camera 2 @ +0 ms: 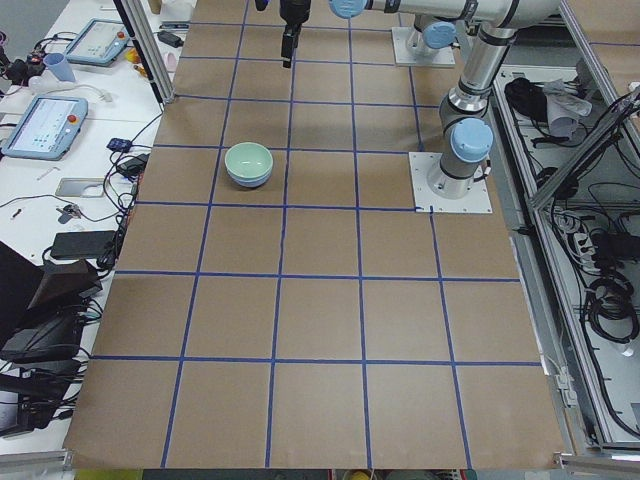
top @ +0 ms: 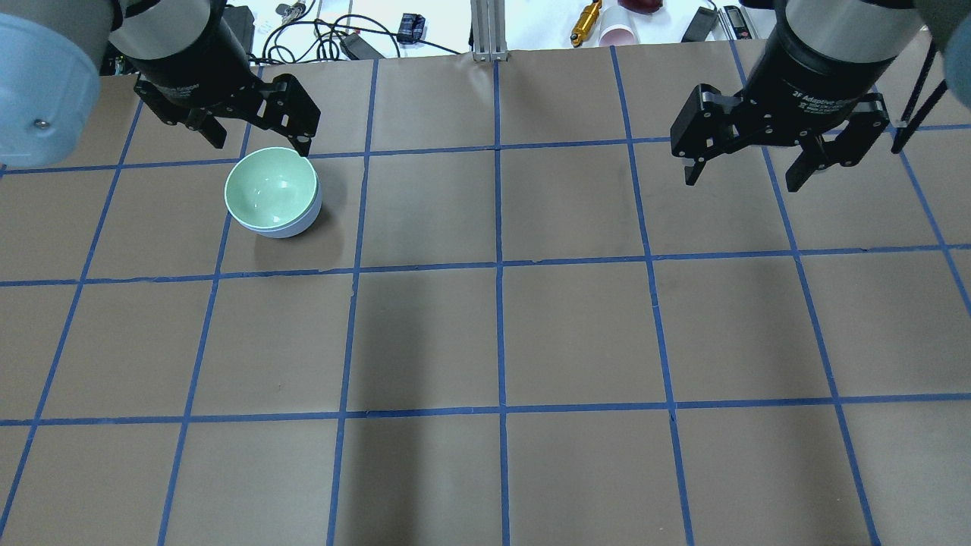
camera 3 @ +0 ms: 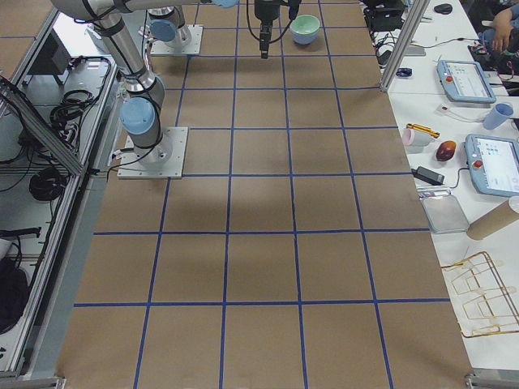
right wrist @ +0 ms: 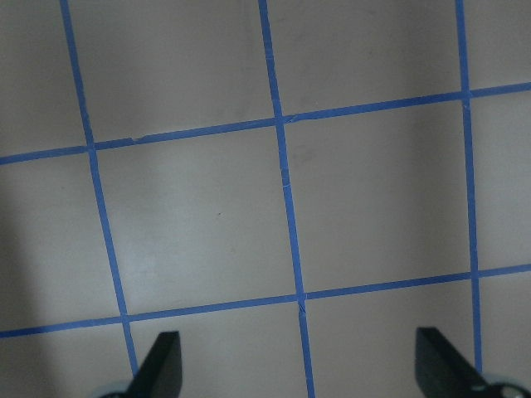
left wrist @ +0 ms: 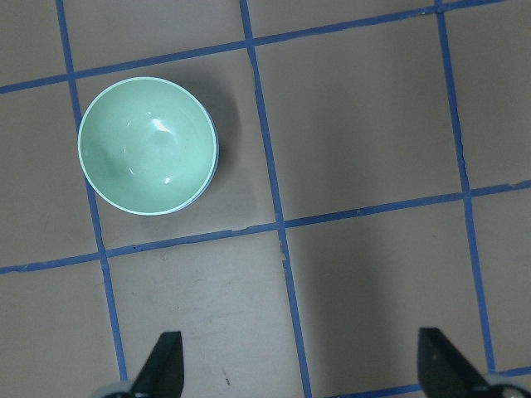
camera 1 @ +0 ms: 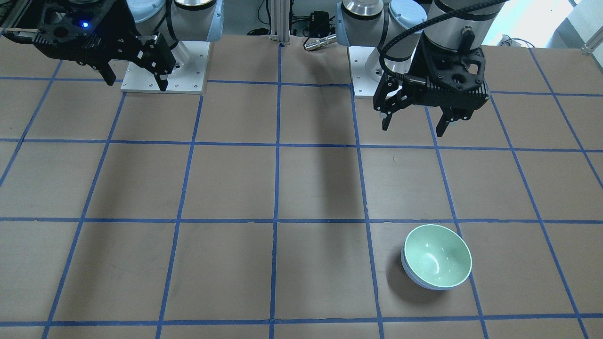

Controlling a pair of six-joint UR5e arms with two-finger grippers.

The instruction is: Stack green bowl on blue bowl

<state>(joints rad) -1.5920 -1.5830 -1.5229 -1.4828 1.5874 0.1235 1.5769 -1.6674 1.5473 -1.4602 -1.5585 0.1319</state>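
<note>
My left jaws hang open and empty above the desk (top: pixel 576 334). My right jaws are also spread wide with nothing between them, and hover well apart on the other side. The green bowl (top: pixel 271 187) sits upright, nested inside the blue bowl (top: pixel 302 221), whose rim shows just beneath it. The 2 rest on the desk below and a little ahead of my left jaws, so that arm is nearer. Being round, they have no long axis. I judge the stacking done.

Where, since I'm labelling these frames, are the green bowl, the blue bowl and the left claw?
green bowl (top: pixel 271 189), overhead view, inner floor.
blue bowl (top: pixel 307 220), overhead view, outer wall below green rim.
left claw (camera 1: pixel 413 132), front-facing view, midway between fingertips.
</note>
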